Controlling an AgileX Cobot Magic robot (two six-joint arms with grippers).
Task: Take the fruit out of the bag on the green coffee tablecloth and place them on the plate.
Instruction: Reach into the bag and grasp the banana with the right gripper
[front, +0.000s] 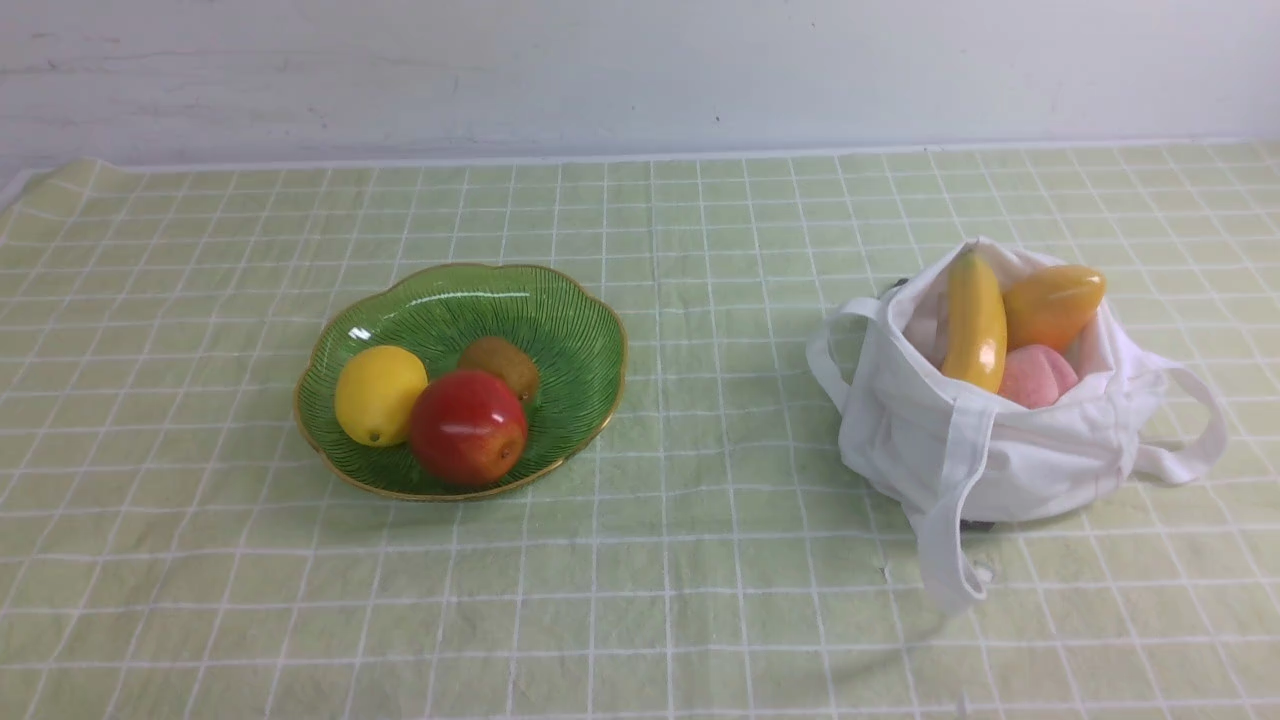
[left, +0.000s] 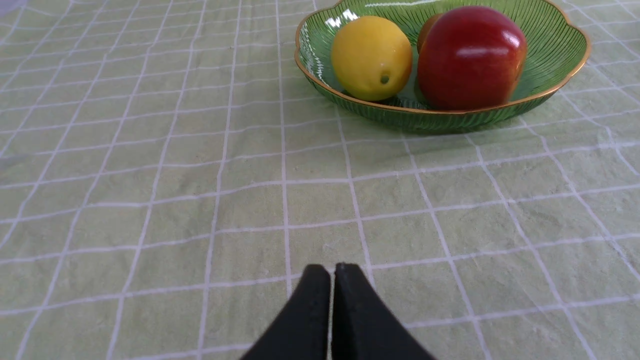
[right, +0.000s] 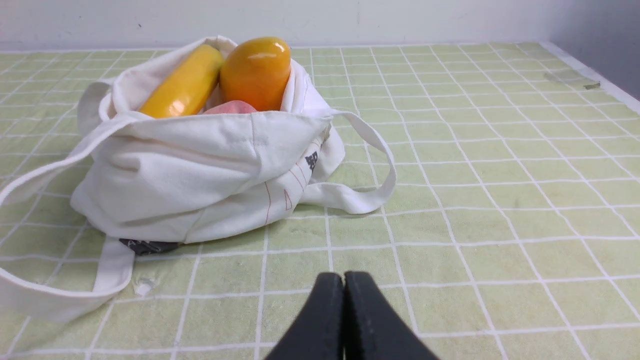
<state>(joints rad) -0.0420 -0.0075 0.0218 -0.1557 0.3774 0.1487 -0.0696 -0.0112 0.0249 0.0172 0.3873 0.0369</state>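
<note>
The white tote bag (front: 985, 440) sits on the right of the green grid tablecloth (front: 700, 520). In its open mouth are a yellow banana (front: 973, 322), an orange-yellow mango (front: 1052, 304) and a pink peach (front: 1036, 376). The green plate (front: 570, 320) is at the left. The right wrist view shows the bag (right: 200, 170), banana (right: 182, 85), mango (right: 256, 70) and a sliver of peach (right: 230, 107). My right gripper (right: 344, 280) is shut and empty, short of the bag. My left gripper (left: 332, 272) is shut and empty, short of the plate (left: 440, 117). Neither gripper shows in the front view.
The plate holds a yellow lemon (front: 378, 393), a red apple (front: 467, 426) and a brown kiwi (front: 502, 362). The bag's straps (front: 950, 540) trail over the cloth in front of and beside it. A white wall (front: 640, 70) stands behind the table.
</note>
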